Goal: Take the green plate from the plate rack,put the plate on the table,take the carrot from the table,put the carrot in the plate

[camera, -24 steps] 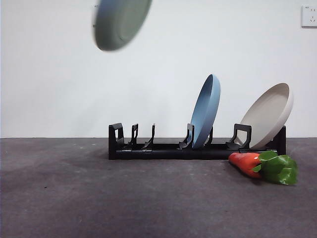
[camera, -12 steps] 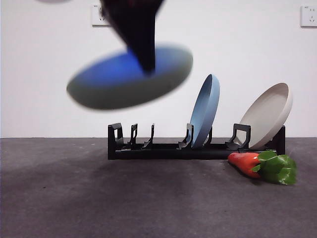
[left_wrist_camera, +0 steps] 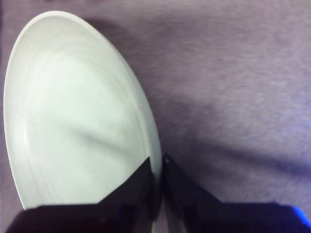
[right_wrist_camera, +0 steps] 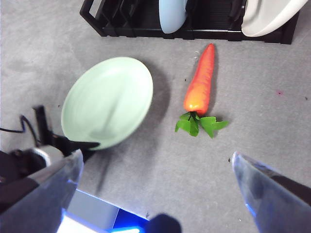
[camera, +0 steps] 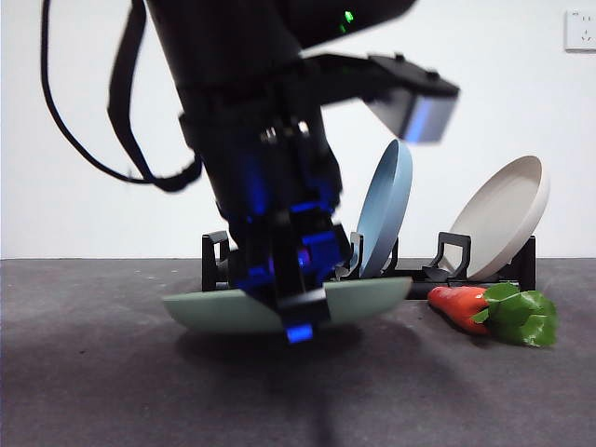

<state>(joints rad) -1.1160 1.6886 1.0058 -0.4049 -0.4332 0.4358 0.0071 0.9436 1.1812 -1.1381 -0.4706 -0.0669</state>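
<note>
My left gripper (camera: 298,321) is shut on the near rim of the green plate (camera: 372,298) and holds it almost flat, low over the table (camera: 93,372) in front of the plate rack (camera: 419,279). Whether the plate touches the table I cannot tell. In the left wrist view the jaws (left_wrist_camera: 158,179) pinch the plate's edge (left_wrist_camera: 73,121). The carrot (camera: 461,305) lies on the table to the plate's right, leaves toward the front. My right gripper (right_wrist_camera: 155,194) hangs open and empty high above, looking down on the plate (right_wrist_camera: 109,99), carrot (right_wrist_camera: 200,85) and rack (right_wrist_camera: 204,29).
A blue plate (camera: 386,209) stands upright in the rack's middle and a beige plate (camera: 507,214) leans at its right end. The rack's left slots hold nothing. A white wall stands behind the table.
The left arm has come down from the top of the front view, carrying the green plate from high above the rack to table level and turning it nearly flat.
</note>
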